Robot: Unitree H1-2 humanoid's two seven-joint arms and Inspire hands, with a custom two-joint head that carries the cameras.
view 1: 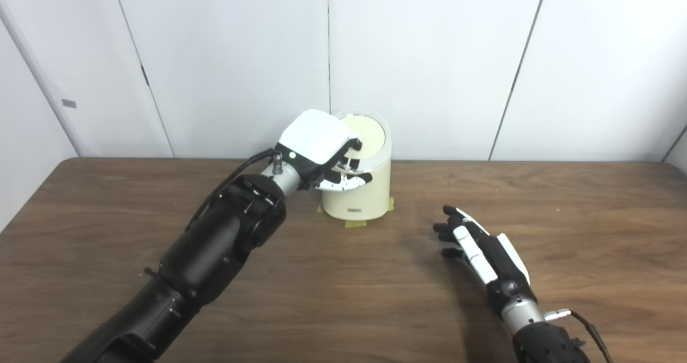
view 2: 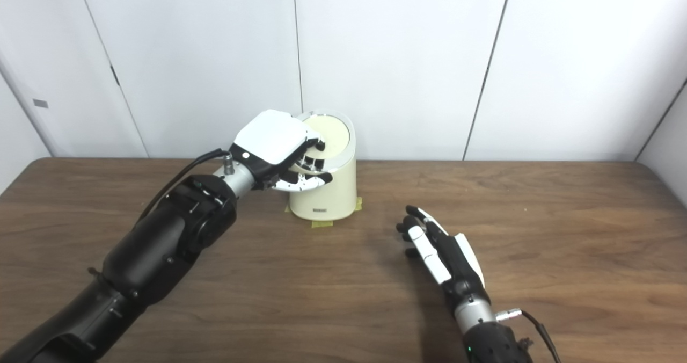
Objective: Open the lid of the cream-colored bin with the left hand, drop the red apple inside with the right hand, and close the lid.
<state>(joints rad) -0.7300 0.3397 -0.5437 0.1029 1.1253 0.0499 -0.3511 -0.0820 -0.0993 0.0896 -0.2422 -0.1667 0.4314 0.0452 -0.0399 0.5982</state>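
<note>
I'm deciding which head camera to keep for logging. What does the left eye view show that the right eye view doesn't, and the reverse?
Both views show the right hand's arm cut off low at the bottom edge. The right eye view shows more table to the right, though both show its far right corner. Both share the left hand at the closed lid of the cream bin, the right hand open and empty; no apple appears in either.

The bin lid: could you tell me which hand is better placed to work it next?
Left. The left hand is already at the lid on the bin; the right hand hovers above the table, apart, holding nothing.
</note>
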